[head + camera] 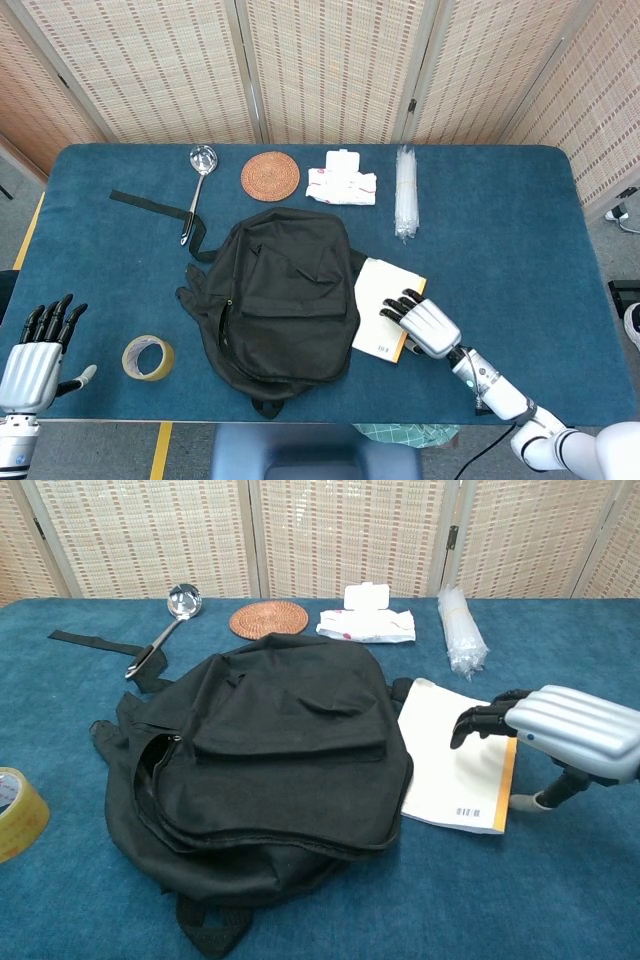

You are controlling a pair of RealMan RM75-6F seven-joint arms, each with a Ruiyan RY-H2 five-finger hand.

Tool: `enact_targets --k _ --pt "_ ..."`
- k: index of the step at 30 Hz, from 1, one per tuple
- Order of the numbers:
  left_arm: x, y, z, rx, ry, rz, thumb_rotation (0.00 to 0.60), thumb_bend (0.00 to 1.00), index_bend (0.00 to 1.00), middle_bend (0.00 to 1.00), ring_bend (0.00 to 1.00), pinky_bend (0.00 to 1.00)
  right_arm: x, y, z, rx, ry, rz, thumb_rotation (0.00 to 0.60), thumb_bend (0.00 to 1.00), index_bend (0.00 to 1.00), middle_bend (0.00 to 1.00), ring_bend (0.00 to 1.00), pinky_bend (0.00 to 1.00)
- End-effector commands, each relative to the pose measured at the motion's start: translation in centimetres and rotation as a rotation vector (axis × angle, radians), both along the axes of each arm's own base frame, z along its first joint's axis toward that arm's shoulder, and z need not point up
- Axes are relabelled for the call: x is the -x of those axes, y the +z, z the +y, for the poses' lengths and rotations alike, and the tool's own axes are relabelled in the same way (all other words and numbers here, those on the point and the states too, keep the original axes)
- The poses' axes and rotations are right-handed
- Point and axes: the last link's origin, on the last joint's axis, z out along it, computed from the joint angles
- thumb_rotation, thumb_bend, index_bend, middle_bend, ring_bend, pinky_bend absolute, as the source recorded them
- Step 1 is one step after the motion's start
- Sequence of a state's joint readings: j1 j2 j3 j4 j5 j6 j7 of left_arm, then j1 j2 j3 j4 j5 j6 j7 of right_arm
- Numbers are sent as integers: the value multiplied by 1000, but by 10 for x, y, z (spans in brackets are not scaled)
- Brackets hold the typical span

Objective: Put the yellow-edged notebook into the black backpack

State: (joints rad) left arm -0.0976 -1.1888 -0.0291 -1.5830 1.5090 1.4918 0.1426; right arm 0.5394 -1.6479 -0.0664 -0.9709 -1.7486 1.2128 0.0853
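Black fabric spreads across the middle of the blue table (500, 230): the black backpack (280, 295) lies flat; the yellow-edged notebook (382, 315) lies on the table, its left edge touching the backpack's right side; the right hand (425, 325) rests palm-down on the notebook's right part, dark fingertips (475, 723) curled onto the white cover, gripping nothing; the left hand (35, 345) hovers near the table's front left corner, fingers straight and apart, empty; a tape roll (147, 357) lies just beside it.
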Motion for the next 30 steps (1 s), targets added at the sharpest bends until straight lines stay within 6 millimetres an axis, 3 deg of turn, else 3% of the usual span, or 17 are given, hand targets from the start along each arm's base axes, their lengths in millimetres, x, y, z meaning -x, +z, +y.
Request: enact_targets --k 1,10,19,24,30 --pt "0 0 0 -1 0 -1 600 230 139 39 67 0 -5 3 -5 10 7 -9 600 258 311 268 318 213" --pt "2 -1 -1 -1 1 -9 600 230 139 39 67 0 -28 1 -14 55 37 -70 600 279 337 298 355 276" --pt "5 -2 -1 0 11 -27 600 230 143 39 67 0 -26 -26 -1 4 44 -19 600 288 341 309 363 334" --pt "4 -1 -1 -4 9 -30 600 229 143 39 67 0 -29 -32 -2 61 56 -29 600 444 368 335 396 368" --pt "5 0 -2 -7 12 -36 600 230 145 39 67 0 -31 -36 -6 97 43 -44 600 460 378 343 405 396"
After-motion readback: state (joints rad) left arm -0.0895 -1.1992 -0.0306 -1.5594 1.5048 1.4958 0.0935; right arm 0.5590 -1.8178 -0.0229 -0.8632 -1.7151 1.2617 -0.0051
